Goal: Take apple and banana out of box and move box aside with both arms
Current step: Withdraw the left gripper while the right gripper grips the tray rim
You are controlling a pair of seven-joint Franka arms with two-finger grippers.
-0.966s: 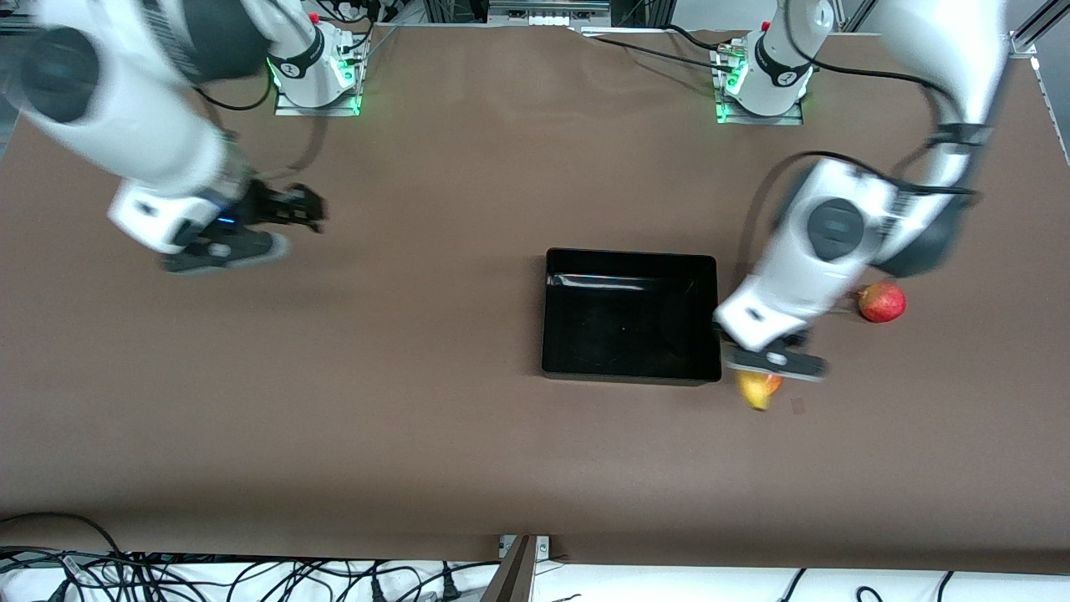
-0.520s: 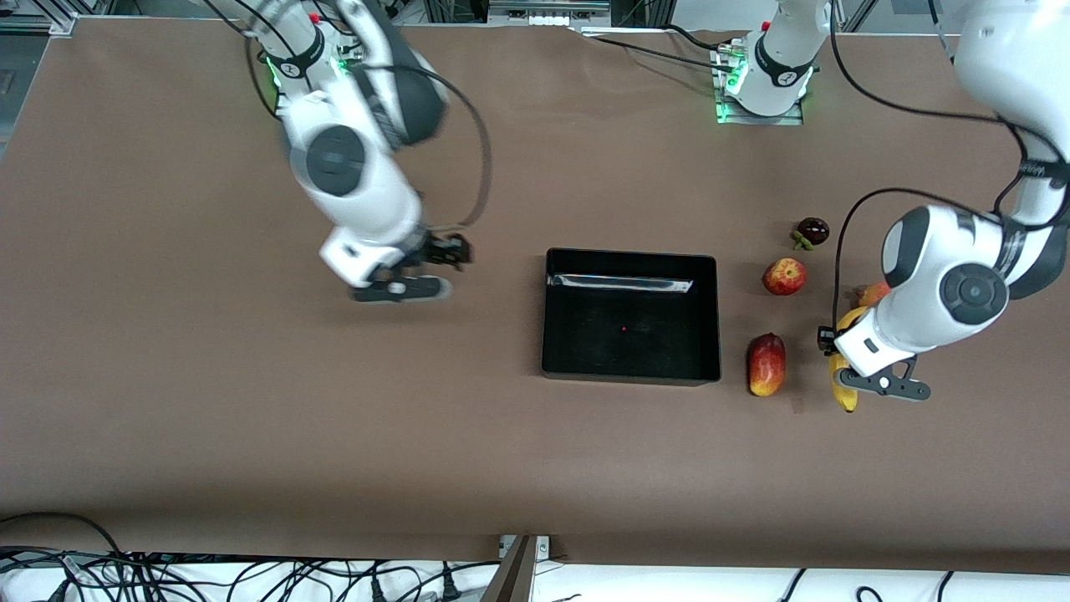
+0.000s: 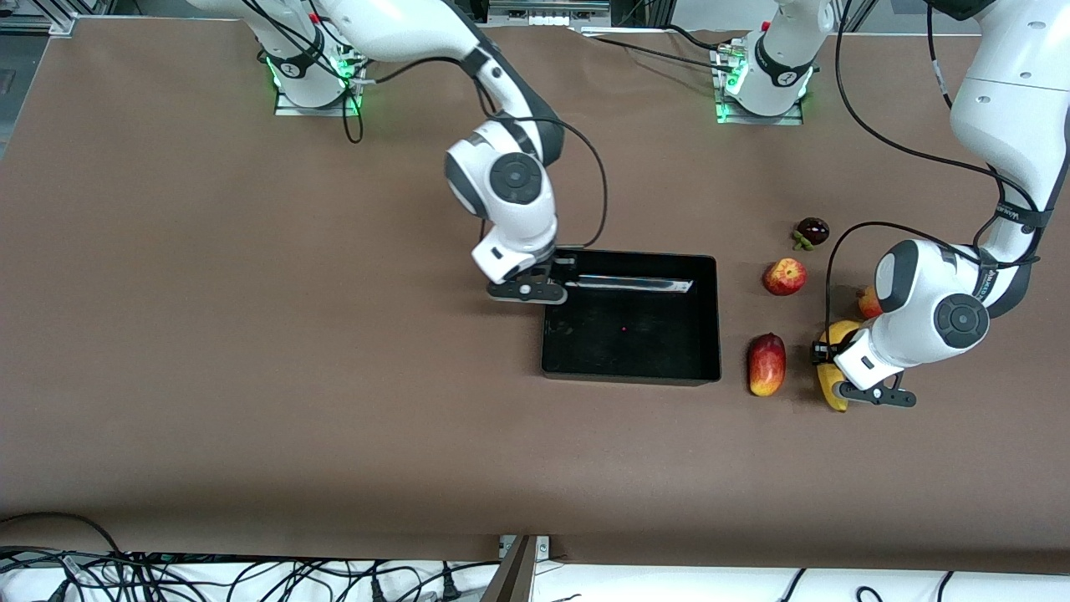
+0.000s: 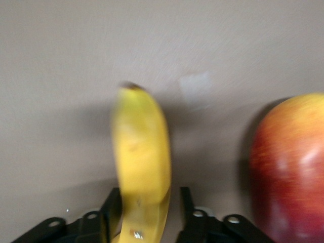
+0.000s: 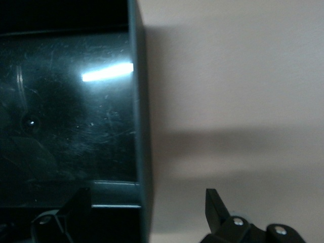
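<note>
The black box (image 3: 631,379) sits mid-table. My right gripper (image 3: 562,269) is open and straddles its wall at the corner toward the right arm's base. In the right wrist view the gripper (image 5: 147,207) has one finger inside the box (image 5: 140,126) and one outside. The yellow banana (image 3: 833,391) lies toward the left arm's end. My left gripper (image 3: 827,355) is open, low over it. In the left wrist view its fingers (image 4: 148,212) flank the banana (image 4: 142,147). The small red apple (image 3: 784,276) lies between box and banana, farther from the camera.
A long red-and-yellow fruit (image 3: 766,364) lies between the box and the banana, and shows in the left wrist view (image 4: 288,167). A dark round fruit (image 3: 812,231) lies past the apple. Another reddish fruit (image 3: 868,299) is partly hidden by the left arm.
The right arm swept from its end of the table to the box's corner. The left arm moved from beside the box out to the banana and settled lower around it.
</note>
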